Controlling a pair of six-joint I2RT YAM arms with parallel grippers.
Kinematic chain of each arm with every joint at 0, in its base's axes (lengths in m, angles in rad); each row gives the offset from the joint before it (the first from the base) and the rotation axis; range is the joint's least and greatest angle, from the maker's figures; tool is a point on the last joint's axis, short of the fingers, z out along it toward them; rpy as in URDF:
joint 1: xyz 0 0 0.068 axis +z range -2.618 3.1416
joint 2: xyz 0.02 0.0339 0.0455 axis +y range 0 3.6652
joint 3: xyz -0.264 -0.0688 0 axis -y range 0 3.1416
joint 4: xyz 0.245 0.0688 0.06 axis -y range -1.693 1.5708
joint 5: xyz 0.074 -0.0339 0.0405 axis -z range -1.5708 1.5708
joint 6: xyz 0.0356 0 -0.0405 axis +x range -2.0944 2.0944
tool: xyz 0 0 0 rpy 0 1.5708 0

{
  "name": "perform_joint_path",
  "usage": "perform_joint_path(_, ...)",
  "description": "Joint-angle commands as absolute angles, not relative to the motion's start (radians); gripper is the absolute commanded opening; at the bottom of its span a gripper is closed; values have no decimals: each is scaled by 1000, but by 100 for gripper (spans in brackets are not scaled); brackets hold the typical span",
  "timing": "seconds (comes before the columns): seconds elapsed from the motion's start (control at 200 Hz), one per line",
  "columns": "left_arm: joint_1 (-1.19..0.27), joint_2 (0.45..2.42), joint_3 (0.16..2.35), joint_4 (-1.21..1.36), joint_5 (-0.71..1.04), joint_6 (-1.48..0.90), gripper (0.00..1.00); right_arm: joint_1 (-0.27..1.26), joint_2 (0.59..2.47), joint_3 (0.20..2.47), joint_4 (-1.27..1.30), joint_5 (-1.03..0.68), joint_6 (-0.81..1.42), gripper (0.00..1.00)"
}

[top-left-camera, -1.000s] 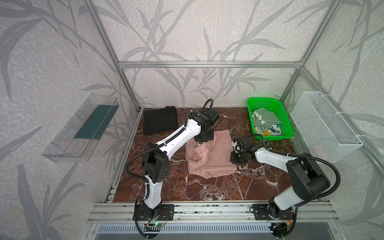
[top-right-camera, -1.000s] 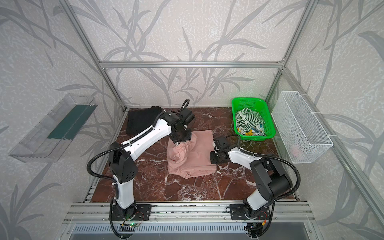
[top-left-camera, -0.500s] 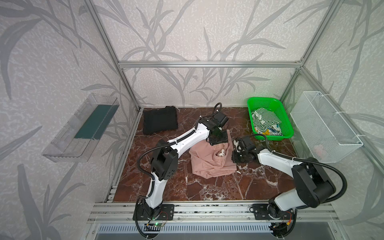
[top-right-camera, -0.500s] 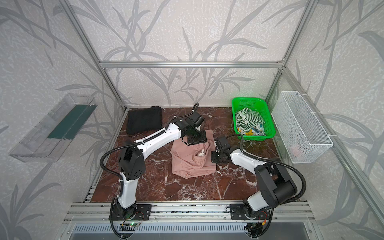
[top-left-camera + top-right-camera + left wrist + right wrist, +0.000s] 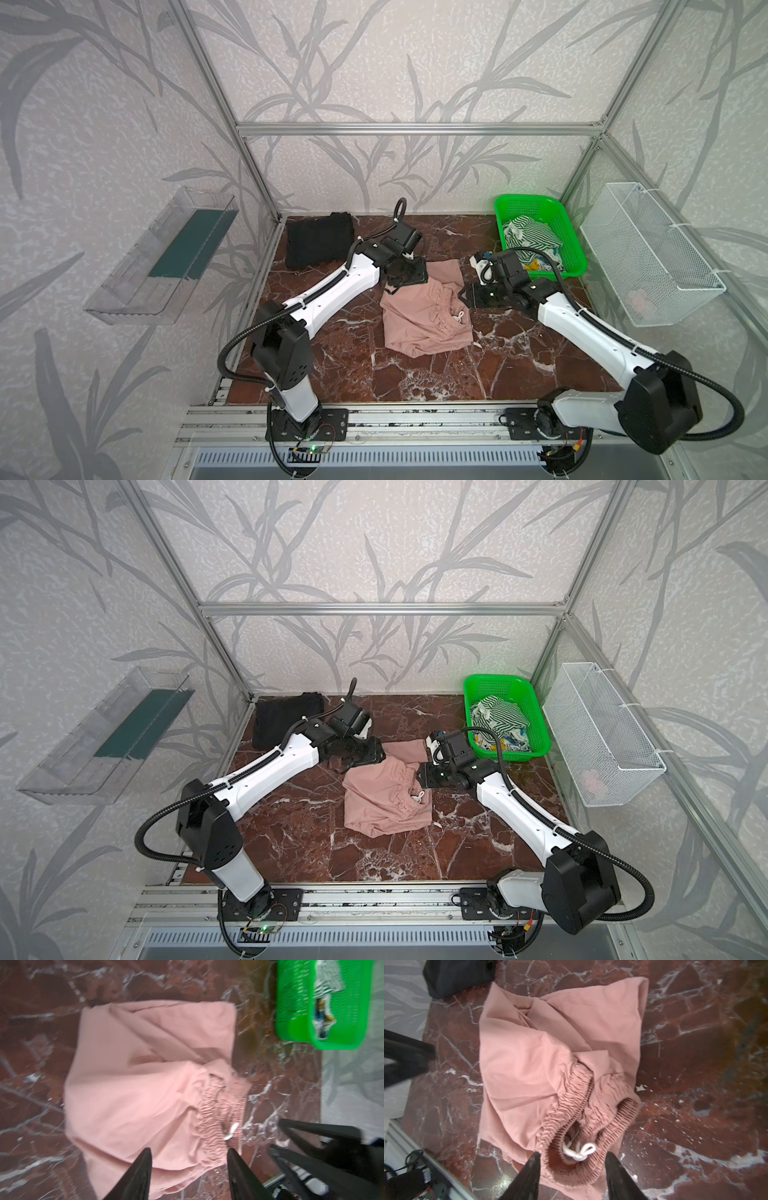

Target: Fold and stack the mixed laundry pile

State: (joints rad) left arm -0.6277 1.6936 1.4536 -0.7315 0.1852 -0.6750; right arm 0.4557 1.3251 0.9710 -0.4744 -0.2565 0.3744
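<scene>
The dusty-pink drawstring shorts (image 5: 419, 328) (image 5: 378, 808) lie crumpled mid-table, with the gathered waistband (image 5: 566, 1109) and white drawstring knot (image 5: 580, 1152) on top. My left gripper (image 5: 394, 287) (image 5: 188, 1151) is open just above their back-left edge. My right gripper (image 5: 464, 296) (image 5: 572, 1154) is open too, its fingers well above the shorts' right edge and gripping nothing. A folded black T-shirt (image 5: 318, 239) (image 5: 286, 719) sits at the back left. The green-and-white striped cloth (image 5: 530, 237) (image 5: 500, 715) and a small multicoloured printed piece (image 5: 540, 266) lie in the green basket.
The bright green perforated basket (image 5: 571, 237) (image 5: 299, 1028) stands at the back right, close behind my right wrist. A white wire mesh basket (image 5: 648, 257) hangs on the right wall and a clear shelf (image 5: 162, 257) on the left wall. Bare marble (image 5: 415, 374) spreads in front of the shorts.
My left gripper carried a flap of the shorts rightward, let it go and drew back left. My right gripper opened off the waistband edge. The shorts now lie doubled over.
</scene>
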Motion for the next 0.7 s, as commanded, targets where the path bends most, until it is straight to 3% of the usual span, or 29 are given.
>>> perform_joint_path(0.0,-600,1683,1308,-661,195,-639,56,462,1395,979,-477,-359,409,53)
perform_joint_path(0.26,-599,1670,1128,-489,244,-625,55,468,1619,996,-335,-403,492,58)
perform_joint_path(0.465,-604,1707,1031,-363,279,-656,54,469,1773,1052,-325,-317,495,59)
perform_joint_path(0.6,-606,1747,997,-313,290,-661,53,468,1845,1060,-233,-419,495,60)
perform_joint_path(0.695,-610,1776,999,-304,299,-656,52,469,1873,1062,-172,-494,512,49)
